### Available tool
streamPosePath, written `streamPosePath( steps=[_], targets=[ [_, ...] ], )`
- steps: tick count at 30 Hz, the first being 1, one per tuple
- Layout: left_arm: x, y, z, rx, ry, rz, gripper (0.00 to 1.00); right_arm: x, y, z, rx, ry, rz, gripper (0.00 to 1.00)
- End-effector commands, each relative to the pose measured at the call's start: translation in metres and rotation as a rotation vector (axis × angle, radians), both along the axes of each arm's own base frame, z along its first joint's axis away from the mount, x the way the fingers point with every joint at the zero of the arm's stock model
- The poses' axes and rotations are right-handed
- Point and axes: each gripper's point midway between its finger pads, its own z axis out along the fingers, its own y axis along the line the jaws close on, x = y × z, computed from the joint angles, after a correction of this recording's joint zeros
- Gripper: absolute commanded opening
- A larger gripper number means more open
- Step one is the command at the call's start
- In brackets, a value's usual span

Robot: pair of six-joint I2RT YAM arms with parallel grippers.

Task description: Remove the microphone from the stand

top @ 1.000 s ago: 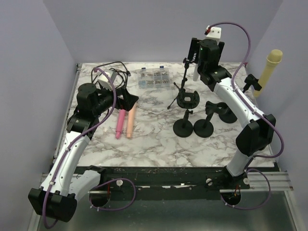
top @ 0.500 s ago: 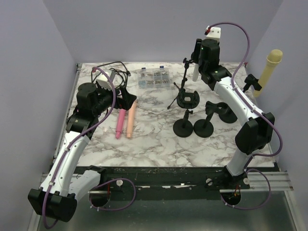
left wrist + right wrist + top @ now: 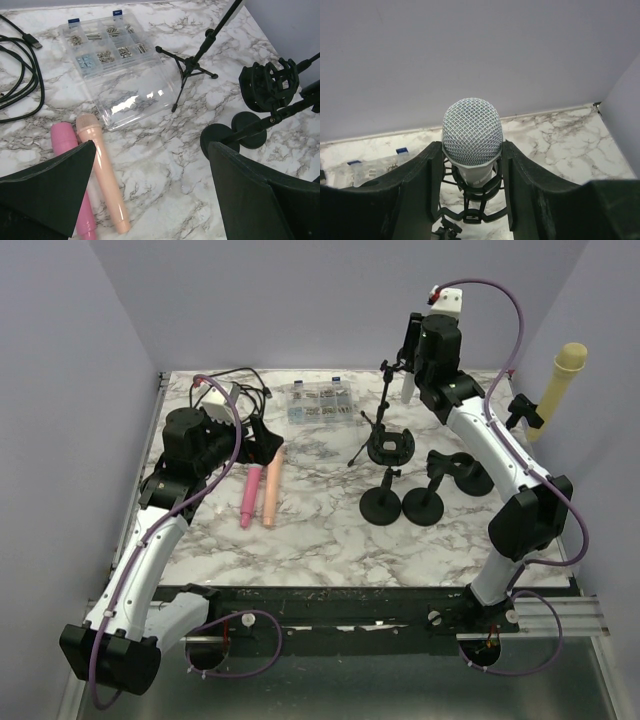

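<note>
Right pincer (image 3: 472, 150) clenched on the mesh-headed microphone (image 3: 471, 127), which sat in its black shock mount (image 3: 470, 202), raised over the far side of the desk (image 3: 320, 540). Left pincer (image 3: 151, 150) released, above the pink tube (image 3: 67, 145) and peach tube (image 3: 102, 175) lying side by side.

- A robotics lab test cell is indicated.
- A marble-patterned table (image 3: 320, 530) is enclosed by plain lavender walls (image 3: 300, 300) (on three sides).
- A left arm (image 3: 150, 550) and a right arm (image 3: 500, 455) are bolted beside a metal rail (image 3: 560, 612).
- A clear box of sorted screws (image 3: 112, 65), loose cables (image 3: 20, 75) and microphone stands (image 3: 381, 505) are laid out.
</note>
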Motion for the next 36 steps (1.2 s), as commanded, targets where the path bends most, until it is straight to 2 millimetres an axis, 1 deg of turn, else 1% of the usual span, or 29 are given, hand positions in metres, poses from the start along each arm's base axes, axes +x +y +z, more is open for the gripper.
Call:
streamPosePath(
  steps=[1, 4, 6, 8, 10, 12, 14, 15, 18, 23, 26, 29, 32, 36],
  targets=[
    [0.000, -0.001, 0.009, -0.022, 0.008, 0.012, 0.99, -0.010, -0.006, 0.065, 0.027, -0.131, 0.004, 0.22],
    [0.001, -0.002, 0.010, -0.026, 0.014, 0.011, 0.99, -0.020, -0.008, 0.090, 0.034, -0.184, 0.017, 0.17],
    [0.001, -0.003, 0.008, -0.026, 0.021, 0.006, 0.98, -0.024, -0.010, 0.098, 0.034, -0.211, 0.021, 0.16],
    [0.000, -0.003, 0.010, -0.028, 0.016, 0.001, 0.99, -0.025, -0.010, 0.098, 0.029, -0.209, 0.024, 0.18],
    [-0.001, -0.003, 0.011, -0.030, 0.011, -0.002, 0.99, -0.025, -0.011, 0.094, 0.028, -0.197, 0.017, 0.18],
    [-0.001, -0.003, 0.011, -0.031, 0.006, -0.002, 0.99, -0.025, -0.011, 0.093, 0.036, -0.194, 0.015, 0.10],
    [-0.001, -0.003, 0.010, -0.028, 0.006, -0.001, 0.98, -0.027, -0.011, 0.098, 0.040, -0.203, 0.017, 0.02],
    [-0.001, -0.003, 0.010, -0.029, 0.007, 0.000, 0.98, -0.027, -0.012, 0.101, 0.041, -0.209, 0.012, 0.01],
    [-0.001, -0.004, 0.009, -0.031, 0.014, -0.001, 0.99, -0.031, -0.016, 0.121, 0.044, -0.240, -0.001, 0.01],
    [0.002, -0.003, 0.007, -0.043, 0.056, 0.020, 0.99, -0.045, -0.021, 0.168, 0.076, -0.330, 0.004, 0.01],
    [0.003, -0.003, 0.005, -0.045, 0.080, 0.022, 0.99, -0.061, -0.025, 0.199, 0.103, -0.385, 0.016, 0.01],
    [0.002, 0.000, 0.007, -0.058, 0.078, 0.034, 0.98, -0.083, -0.027, 0.222, 0.160, -0.437, 0.048, 0.01],
    [0.001, 0.003, 0.011, -0.082, 0.078, 0.040, 0.99, -0.102, -0.020, 0.229, 0.214, -0.455, 0.129, 0.01],
    [-0.002, 0.002, 0.014, -0.135, 0.070, 0.002, 0.99, -0.129, -0.005, 0.225, 0.261, -0.450, 0.267, 0.01]
  ],
)
